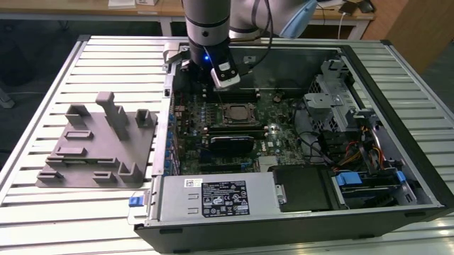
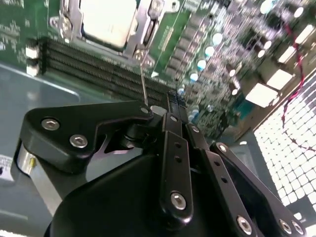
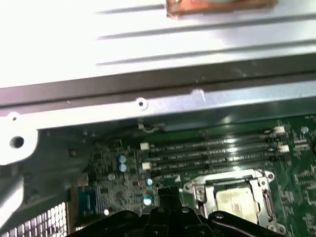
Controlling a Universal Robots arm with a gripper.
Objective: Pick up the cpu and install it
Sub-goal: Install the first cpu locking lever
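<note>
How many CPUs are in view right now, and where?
1. The cpu sits in the socket on the motherboard, seen in both wrist views. The arm covers part of the motherboard in the exterior view, so another could be hidden.

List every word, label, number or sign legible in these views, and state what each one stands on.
No text here can be quoted.
Large label on the power supply: print too small to read.
Small sticker on the same unit: too small to read.
White markings on the motherboard beside the memory slots: blurred.
The cpu: no legible marking on its metal top.
</note>
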